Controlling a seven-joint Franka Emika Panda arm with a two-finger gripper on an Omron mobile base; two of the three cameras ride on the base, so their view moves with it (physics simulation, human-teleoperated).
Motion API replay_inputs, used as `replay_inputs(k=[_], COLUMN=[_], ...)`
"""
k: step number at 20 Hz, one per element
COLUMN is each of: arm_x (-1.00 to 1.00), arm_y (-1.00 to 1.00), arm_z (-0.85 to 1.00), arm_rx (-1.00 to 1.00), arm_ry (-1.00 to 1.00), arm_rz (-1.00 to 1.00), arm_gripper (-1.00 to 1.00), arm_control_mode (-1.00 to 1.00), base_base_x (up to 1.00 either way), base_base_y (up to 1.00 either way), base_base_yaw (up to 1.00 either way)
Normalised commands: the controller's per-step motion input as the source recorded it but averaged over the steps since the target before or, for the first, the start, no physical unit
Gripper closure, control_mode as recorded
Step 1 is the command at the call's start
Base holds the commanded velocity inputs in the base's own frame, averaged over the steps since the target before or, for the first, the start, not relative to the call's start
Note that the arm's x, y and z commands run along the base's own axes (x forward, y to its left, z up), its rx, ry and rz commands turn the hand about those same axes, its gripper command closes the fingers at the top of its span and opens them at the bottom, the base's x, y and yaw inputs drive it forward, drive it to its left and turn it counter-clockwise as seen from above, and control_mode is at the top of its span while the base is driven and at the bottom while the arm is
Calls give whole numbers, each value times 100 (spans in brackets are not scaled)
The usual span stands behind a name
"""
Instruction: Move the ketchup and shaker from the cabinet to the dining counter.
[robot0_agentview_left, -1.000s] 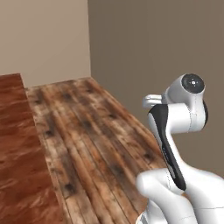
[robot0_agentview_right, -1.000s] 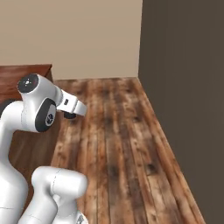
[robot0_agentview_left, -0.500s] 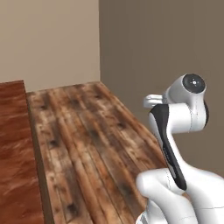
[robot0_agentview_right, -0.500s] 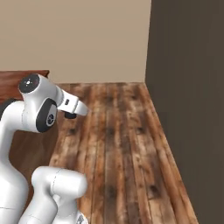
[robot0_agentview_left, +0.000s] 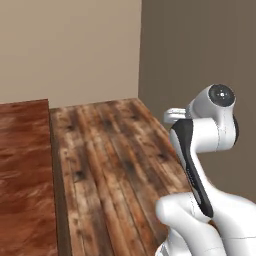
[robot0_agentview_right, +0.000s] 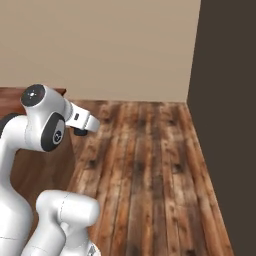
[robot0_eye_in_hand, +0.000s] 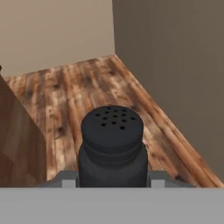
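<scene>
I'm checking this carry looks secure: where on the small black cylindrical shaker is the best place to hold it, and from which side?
Grip the black cylindrical shaker on its wider lower body, below the ridge under the perforated rounded top, with the fingers coming at its two opposite sides. The body's straight walls suit flat pads; the domed top would slip. In the hand view the gripper already clamps there.

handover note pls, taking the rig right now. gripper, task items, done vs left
Gripper: shut on the small black cylindrical shaker, held upright with its perforated top showing in the hand view.
Glossy reddish-brown dining counter: at the left of the left base view, across a strip of plank floor.
Done: shaker picked up.
Left: set the shaker on that counter. Ketchup's status can't be judged from these pictures.
</scene>
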Motion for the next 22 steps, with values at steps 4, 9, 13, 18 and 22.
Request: replay_inputs(k=[4,9,13,18,22], arm_x=[0,0,0,0,0], arm_y=[0,0,0,0,0], arm_z=[0,0,0,0,0], arm_rx=[0,0,0,0,0], arm_ry=[0,0,0,0,0], arm_rz=[0,0,0,0,0], arm_gripper=[100,100,100,100,100], arm_control_mode=[100,100,100,100,100], base_base_x=[90,90,89,88,88], base_base_y=[-18,-21,-21,-21,-20], base_base_yaw=[14,12,12,13,15])
